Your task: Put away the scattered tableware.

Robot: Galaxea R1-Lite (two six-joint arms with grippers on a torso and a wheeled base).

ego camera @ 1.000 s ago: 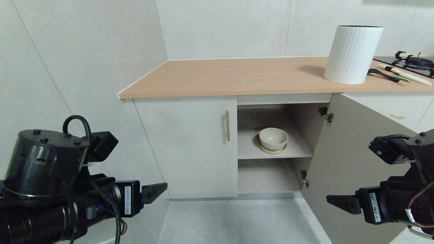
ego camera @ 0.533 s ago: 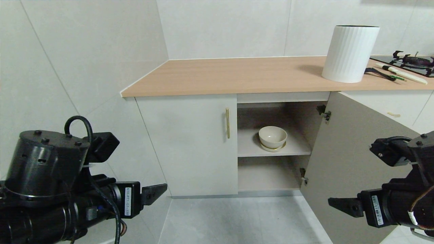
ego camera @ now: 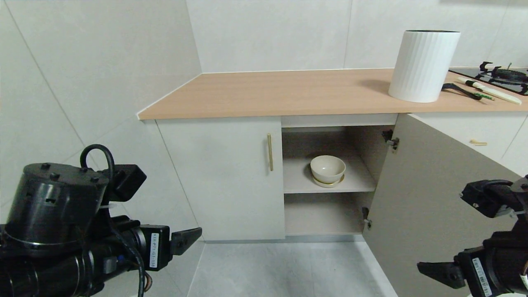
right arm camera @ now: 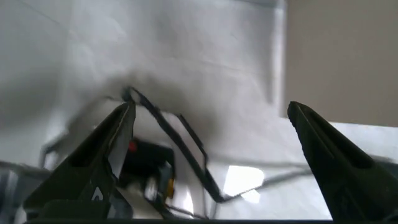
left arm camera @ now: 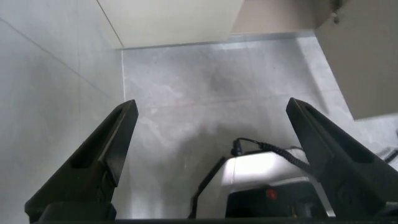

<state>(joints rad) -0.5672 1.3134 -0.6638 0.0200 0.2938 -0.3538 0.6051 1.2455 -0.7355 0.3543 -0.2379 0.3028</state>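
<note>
**Gripper state.** The left gripper [left arm camera: 211, 109] has its jaws spread wide and holds nothing; below it lies grey floor [left arm camera: 205, 74]. The right gripper [right arm camera: 209, 109] is equally wide and empty. In the head view the left arm sits at the lower left of the frame and the right arm at the lower right.

**Location of the tableware.** A cream bowl [ego camera: 327, 168] sits upright on a small plate [ego camera: 328, 183] on the upper shelf [ego camera: 359, 181] of the cabinet, at frame centre. This pair appears to be stowed. Several long utensils [ego camera: 474, 90] lie flat on the counter [ego camera: 280, 93] at the upper right of the frame, near the stove [ego camera: 501, 74]. They probably remain to be put away.

**Governing relation.** The utensils lie above and well apart from both grippers. The right gripper is the nearer of the two. Their long axes run from upper left to lower right in the frame, so a grasp will probably need the jaws set across that line.

**Surroundings and obstructions.**
- A tall white ribbed container [ego camera: 423, 66] stands just beside the utensils, on their frame-left side.
- The open cabinet door [ego camera: 416, 198] projects toward the lower right of the frame and stands between the right arm and the shelf.
- The other door [ego camera: 222, 177] is closed, its handle [ego camera: 269, 152] vertical.
</note>
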